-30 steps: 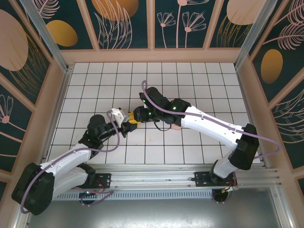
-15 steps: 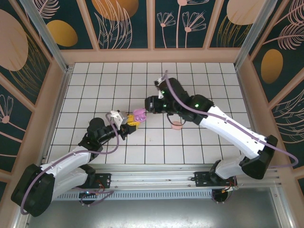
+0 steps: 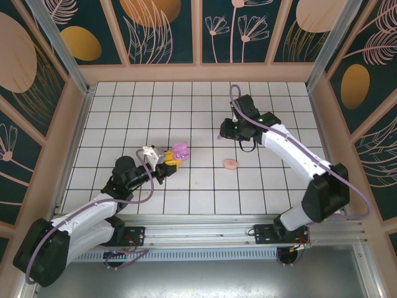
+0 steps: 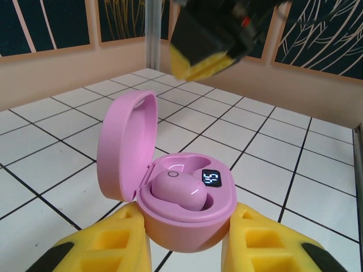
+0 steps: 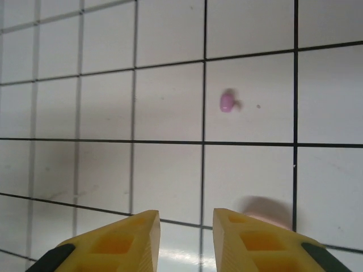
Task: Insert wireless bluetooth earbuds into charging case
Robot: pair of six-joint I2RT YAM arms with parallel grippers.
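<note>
Earbud [image 4: 177,190], glossy pink, sat in the open case [image 4: 122,147] held by the left end effector [image 4: 187,249]; its lit display [image 4: 211,179] showed up close. Right end effector [image 5: 186,235] gaped.

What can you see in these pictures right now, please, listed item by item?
purple case: 1, purple, lid open, clamped in the left gripper.
seated bud: 1, purple, in the purple case's well.
loose bud: 1, purple, on a tile ahead of the right gripper.
pink oval object: 1, pale pink, on the tiles, apart from the loose bud.
table: 1, white tiles, dark grout.
left gripper: 1, yellow fingers, shut on the purple case.
right gripper: 1, yellow fingers, open, empty.
</note>
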